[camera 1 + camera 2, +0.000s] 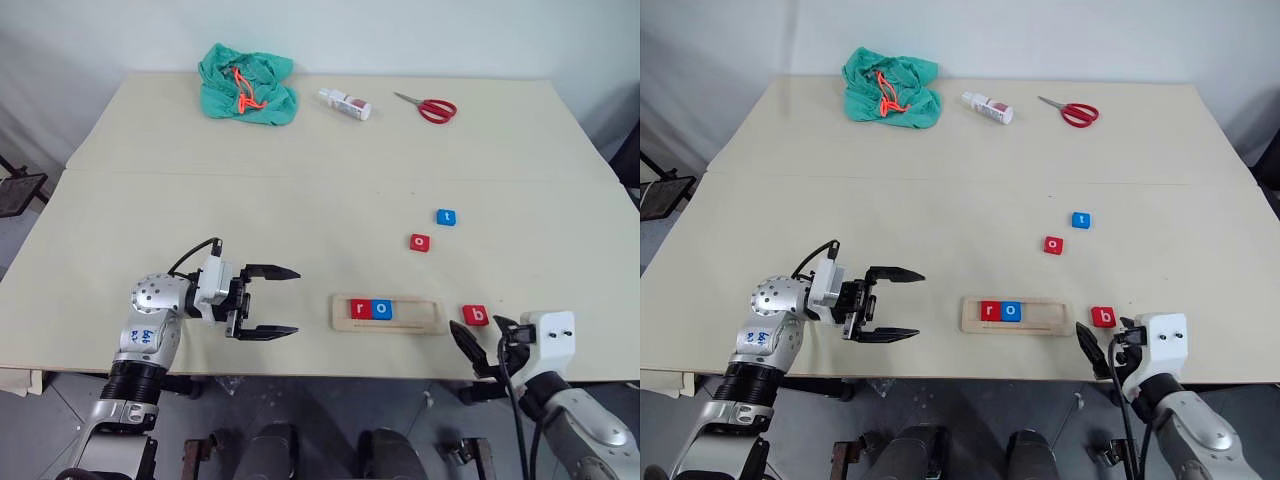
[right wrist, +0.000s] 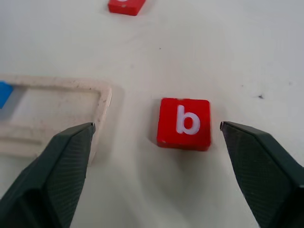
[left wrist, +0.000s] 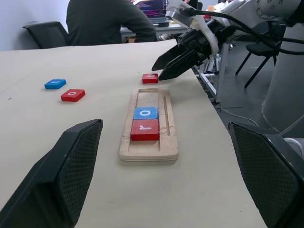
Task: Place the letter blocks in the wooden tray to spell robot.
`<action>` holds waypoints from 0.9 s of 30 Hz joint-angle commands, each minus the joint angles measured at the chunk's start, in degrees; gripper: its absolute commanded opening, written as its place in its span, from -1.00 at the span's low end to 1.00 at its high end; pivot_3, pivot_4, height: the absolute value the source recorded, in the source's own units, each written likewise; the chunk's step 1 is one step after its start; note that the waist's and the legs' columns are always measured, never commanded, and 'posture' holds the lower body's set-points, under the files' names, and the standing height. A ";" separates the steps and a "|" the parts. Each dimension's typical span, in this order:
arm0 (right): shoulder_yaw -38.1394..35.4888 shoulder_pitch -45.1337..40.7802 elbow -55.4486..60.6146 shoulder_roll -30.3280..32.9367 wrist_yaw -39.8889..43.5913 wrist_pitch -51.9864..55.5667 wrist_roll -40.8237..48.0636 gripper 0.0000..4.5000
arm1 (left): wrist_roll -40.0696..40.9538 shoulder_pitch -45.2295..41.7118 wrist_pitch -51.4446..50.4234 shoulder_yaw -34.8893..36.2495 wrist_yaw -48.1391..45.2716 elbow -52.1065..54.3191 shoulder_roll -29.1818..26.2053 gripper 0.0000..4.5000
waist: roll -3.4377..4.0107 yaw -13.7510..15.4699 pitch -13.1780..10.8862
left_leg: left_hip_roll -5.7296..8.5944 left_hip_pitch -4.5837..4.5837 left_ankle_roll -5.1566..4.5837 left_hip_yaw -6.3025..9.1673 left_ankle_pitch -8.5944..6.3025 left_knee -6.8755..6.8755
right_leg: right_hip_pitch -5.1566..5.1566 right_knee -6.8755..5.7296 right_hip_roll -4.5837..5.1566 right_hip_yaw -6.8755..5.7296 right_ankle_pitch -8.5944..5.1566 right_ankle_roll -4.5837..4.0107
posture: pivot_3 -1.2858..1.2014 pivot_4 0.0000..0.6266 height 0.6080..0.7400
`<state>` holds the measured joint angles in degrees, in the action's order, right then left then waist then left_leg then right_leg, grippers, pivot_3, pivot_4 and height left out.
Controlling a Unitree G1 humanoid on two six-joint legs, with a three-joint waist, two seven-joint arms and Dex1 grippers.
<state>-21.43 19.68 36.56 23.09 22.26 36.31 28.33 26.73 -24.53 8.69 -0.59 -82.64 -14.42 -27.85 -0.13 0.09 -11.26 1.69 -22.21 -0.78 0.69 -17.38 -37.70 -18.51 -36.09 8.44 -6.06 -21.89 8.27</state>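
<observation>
The wooden tray [image 1: 420,313] lies near the table's front edge, right of centre. In its groove a red r block [image 1: 360,308] and a blue o block [image 1: 382,309] sit side by side at the left end. Just right of the tray, a red b block [image 1: 475,315] lies flat on the table. A red o block [image 1: 419,242] and a blue t block [image 1: 446,217] lie farther back. My right gripper [image 2: 157,126] is open at the table edge just in front of the b block, holding nothing. Left of the tray, my left gripper [image 1: 295,300] is open and empty, pointing at it.
A green cloth [image 1: 247,85] with an orange cord, a white bottle [image 1: 345,103] and red scissors [image 1: 432,108] lie along the far edge. A person [image 3: 109,21] sits beyond the table in the left wrist view. The front edge runs just in front of the tray.
</observation>
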 commanded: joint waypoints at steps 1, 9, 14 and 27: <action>-2.30 0.45 -5.11 8.94 13.89 -7.36 0.20 0.99 | 0.11 -1.05 0.94 0.23 -0.41 -0.24 0.33 1.00 | 0.00 0.01 0.00 | 0.02 0.00 -0.02 -0.04 0.01 0.00 | 0.00 0.02 0.01 0.02 0.00 0.00 | 0.03 -0.52 1.00; 0.06 -8.20 -21.59 23.37 29.11 -16.10 -3.35 0.99 | -0.10 -1.33 1.07 0.09 -0.15 -0.12 0.91 1.00 | -0.01 0.07 0.00 | -0.01 0.01 -0.05 -0.05 0.02 -0.02 | 0.09 0.10 0.02 -0.07 0.00 0.00 | 0.03 -0.52 1.00; 2.97 -15.19 -28.42 27.91 36.05 -19.59 -4.70 0.99 | 0.06 -0.09 1.01 0.47 0.15 1.00 0.54 1.00 | -0.01 0.10 0.00 | -0.03 -0.03 -0.05 -0.03 0.02 -0.02 | 0.08 0.11 0.01 -0.13 0.00 0.00 | 0.03 -0.52 1.00; 14.96 -29.48 -48.60 36.45 56.86 -37.50 -13.36 0.99 | 0.67 3.55 -0.30 1.29 1.76 5.36 -1.14 1.00 | -0.01 1.13 0.00 | -0.03 -0.12 -0.06 0.03 0.02 -0.20 | 0.11 0.15 0.04 -0.22 0.01 0.02 | 0.03 -0.52 1.00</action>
<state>-7.29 -8.55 -10.34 57.95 76.90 2.21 16.61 26.65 -21.78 8.39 -0.23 -81.27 -11.59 -28.23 -0.14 1.22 -11.26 1.65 -22.33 -0.83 0.71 -17.36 -37.91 -18.41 -35.93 8.48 -6.28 -21.88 8.29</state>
